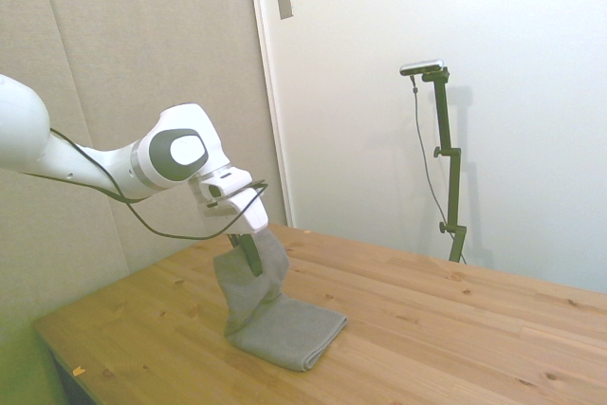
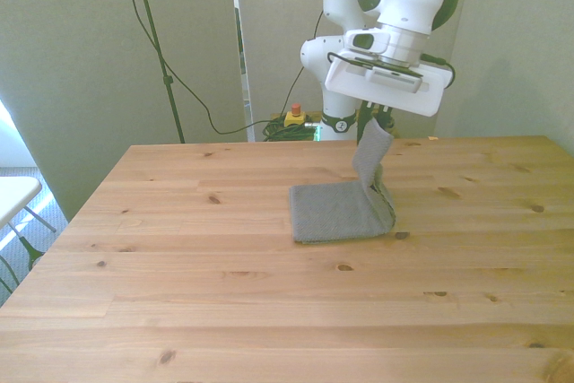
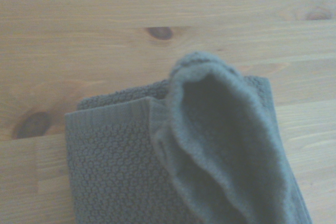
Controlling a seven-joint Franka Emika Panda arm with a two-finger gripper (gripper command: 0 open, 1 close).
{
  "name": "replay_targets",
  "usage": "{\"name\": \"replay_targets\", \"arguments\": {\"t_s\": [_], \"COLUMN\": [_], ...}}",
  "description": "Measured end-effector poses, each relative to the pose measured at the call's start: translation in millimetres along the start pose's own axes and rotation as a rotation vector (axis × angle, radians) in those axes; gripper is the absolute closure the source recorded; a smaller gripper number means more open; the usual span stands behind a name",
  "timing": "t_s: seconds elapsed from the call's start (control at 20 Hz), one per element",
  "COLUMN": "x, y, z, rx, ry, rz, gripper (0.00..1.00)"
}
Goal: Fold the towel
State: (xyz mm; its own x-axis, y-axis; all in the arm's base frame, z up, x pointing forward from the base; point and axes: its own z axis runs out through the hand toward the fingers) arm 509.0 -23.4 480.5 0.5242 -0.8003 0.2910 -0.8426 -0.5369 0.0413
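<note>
Wooden table (image 2: 179,293) carries the grey towel (image 2: 336,213) near its middle, somewhat toward the far edge. One end of the towel is lifted upright, and the gripper (image 2: 375,125) has its fingers clamped on this raised end; the other part lies flat.

Towel (image 2: 336,213): plain mid-grey, fine textured weave, no pattern.
Table (image 2: 224,293): light honey-brown wood, dark knots, plank grain.
Arm (image 1: 95,163): white, grey joint caps.
</note>
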Motion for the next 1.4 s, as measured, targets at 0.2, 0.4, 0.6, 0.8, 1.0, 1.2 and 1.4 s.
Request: {"name": "replay_targets", "arguments": {"t_s": [0.2, 0.4, 0.6, 0.8, 1.0, 1.2, 1.4], "x": [31.8, 62.2, 82.8, 101.8, 109.8, 113.9, 127.8], "y": [17.5, 20.9, 22.4, 31.6, 32.7, 31.5, 37.4], "z": [25.0, 65.6, 81.0, 85.7, 88.6, 87.1, 79.7], "rx": [0.000, 0.024, 0.021, 0.019, 0.028, 0.031, 0.044], "ry": [-0.020, -0.060, -0.082, -0.083, -0.096, -0.092, -0.074], "rz": [0.047, 0.072, 0.103, 0.136, 0.145, 0.144, 0.123], "gripper": [1.00, 1.00, 1.00, 0.00, 0.00, 0.00, 0.00]}}
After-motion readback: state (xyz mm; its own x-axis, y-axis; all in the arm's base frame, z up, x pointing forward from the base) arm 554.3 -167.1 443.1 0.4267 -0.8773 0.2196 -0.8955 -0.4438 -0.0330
